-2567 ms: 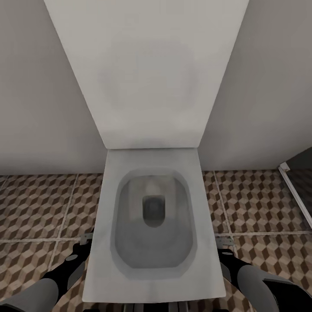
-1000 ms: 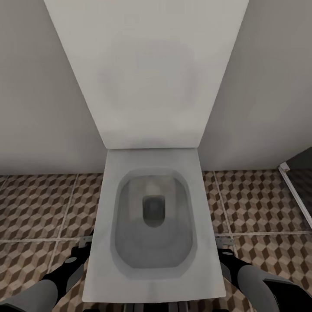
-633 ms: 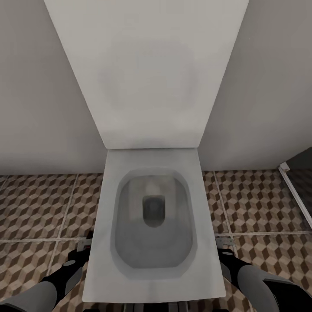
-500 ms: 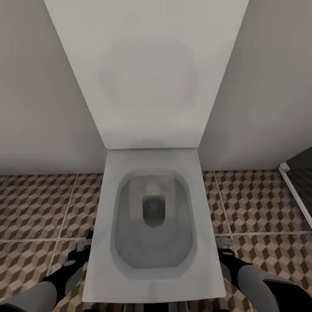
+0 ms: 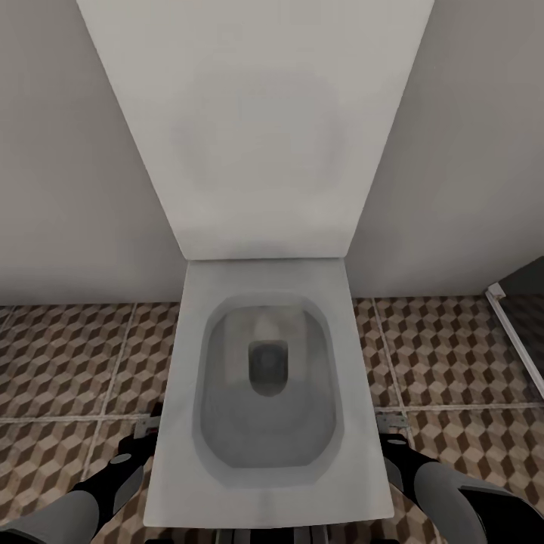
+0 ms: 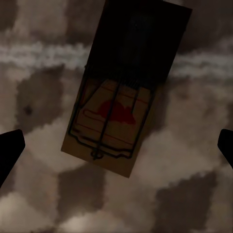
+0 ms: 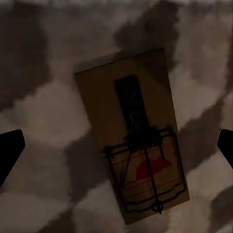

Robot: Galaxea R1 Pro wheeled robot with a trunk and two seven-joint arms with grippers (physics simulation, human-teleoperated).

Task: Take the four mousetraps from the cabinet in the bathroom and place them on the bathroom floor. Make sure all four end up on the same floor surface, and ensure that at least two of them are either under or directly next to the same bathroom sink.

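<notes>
- Toilet: a white, square-edged ceramic toilet (image 5: 264, 393) with its lid raised against the pale wall is seen from above in the head view, with cube-patterned brown and beige floor tiles (image 5: 68, 355) on either side.
- Left claw (image 6: 116, 148): the two dark fingertips (image 6: 10, 148) are spread wide and nothing is held. Between them a flat tan wooden mousetrap with dark wire parts and a red mouse print (image 6: 114, 124) lies on the tiles, its far end in shadow.
- Right claw (image 7: 116, 148): the jaws are likewise wide apart and empty. A second tan wooden mousetrap (image 7: 133, 145) lies flat on the patterned floor between them, untouched.
- Arms: both forearms are seen low beside the toilet bowl.
</notes>
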